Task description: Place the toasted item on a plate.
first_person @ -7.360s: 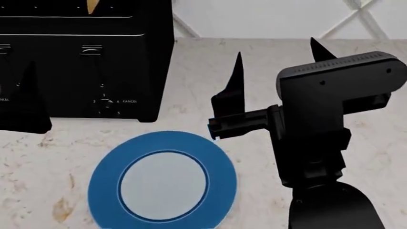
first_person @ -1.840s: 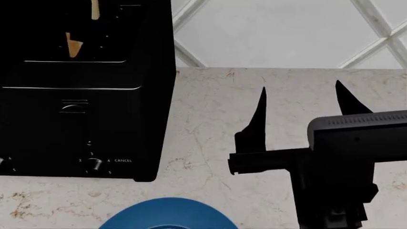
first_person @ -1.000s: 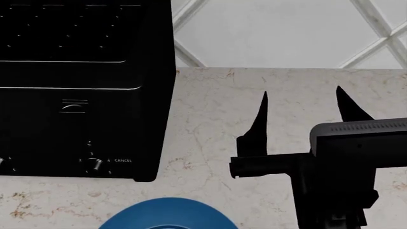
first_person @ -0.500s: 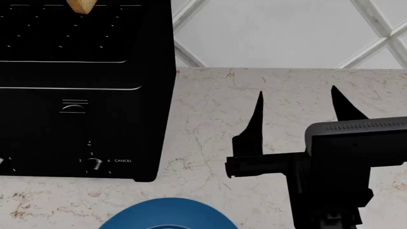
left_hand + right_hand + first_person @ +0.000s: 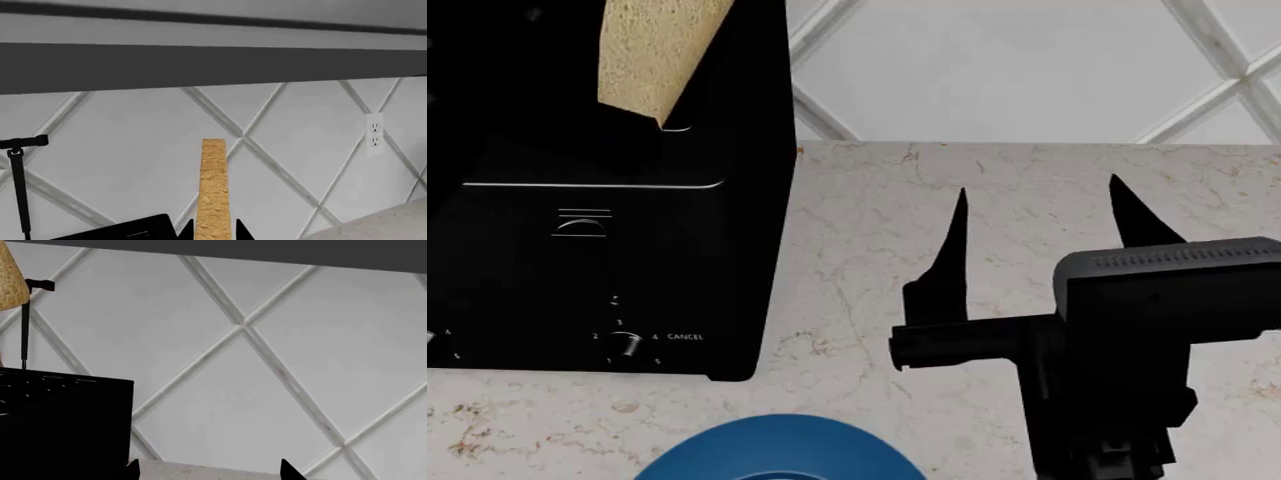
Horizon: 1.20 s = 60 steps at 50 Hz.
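Now left gripper (image 5: 213,235) clamps toast (image 5: 214,190); we lift clear of toaster (image 5: 587,250), carry over plate (image 5: 781,448); right gripper (image 5: 1034,215) fingers apart.

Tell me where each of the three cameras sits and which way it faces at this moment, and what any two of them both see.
Head view: looks down from the robot's head over the black toaster, the marble counter, the blue-rimmed round plate and the open right gripper.
Left wrist view: faces the diamond-tiled wall; the tan bread slice stands edge-on between the left gripper tips.
Right wrist view: faces the same wall, with only fingertips showing.
Shared: all three show the slice, the toaster and the wall.
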### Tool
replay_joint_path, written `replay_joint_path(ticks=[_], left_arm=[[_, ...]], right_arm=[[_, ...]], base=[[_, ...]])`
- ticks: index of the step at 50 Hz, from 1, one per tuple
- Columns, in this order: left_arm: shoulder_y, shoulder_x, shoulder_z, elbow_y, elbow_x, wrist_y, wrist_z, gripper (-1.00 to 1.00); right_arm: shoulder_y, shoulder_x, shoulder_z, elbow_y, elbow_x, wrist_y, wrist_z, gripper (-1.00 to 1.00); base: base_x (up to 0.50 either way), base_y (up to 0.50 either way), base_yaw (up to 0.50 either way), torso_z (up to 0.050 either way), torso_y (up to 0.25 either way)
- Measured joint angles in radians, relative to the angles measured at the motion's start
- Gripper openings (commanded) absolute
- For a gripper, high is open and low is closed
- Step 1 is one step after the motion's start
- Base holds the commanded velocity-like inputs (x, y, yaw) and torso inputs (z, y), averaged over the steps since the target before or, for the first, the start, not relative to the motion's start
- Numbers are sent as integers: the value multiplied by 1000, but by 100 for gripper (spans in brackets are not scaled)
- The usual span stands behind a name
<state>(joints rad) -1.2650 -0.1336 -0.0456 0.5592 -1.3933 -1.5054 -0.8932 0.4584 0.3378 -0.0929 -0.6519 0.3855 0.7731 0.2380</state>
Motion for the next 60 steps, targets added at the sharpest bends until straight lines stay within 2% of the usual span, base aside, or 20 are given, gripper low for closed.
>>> replay_joint_path(ticks=[10,21,25,33,38,42,47,54,60], left_arm=[[19,-43,43,76,-332,78,-306,-100],[52,-41,117,157,-503,176,-492,-100],[47,-83,197,215,-553,296,-552,-100],[-1,-218,433,353,-574,643,-619,-100],[20,-274,490,406,-586,764,-640,-100],[89,-292,468,433,-594,789,-644,-100],[210,-288,386,454,-606,769,-631,-100],[358,-219,238,471,-679,703,-648,-100],[446,-197,134,479,-769,657,-660,-100]], right_arm=[[7,0,-9,3,2,-1,2,100],[2,2,-10,2,3,-8,6,100],[0,2,-12,4,3,-13,7,100],[-3,2,-13,5,6,-18,9,100],[-10,4,-12,0,8,-20,12,100],[-17,7,-9,-5,10,-21,14,100],[-25,11,-5,-12,13,-20,17,100],[-32,15,-5,-16,13,-21,22,100],[-38,18,-6,-17,14,-23,24,100]], base=[[0,0,0,0,0],[0,0,0,0,0],[0,0,0,0,0],[0,0,0,0,0],[0,0,0,0,0],[0,0,0,0,0],[0,0,0,0,0],[0,0,0,0,0],[0,0,0,0,0]])
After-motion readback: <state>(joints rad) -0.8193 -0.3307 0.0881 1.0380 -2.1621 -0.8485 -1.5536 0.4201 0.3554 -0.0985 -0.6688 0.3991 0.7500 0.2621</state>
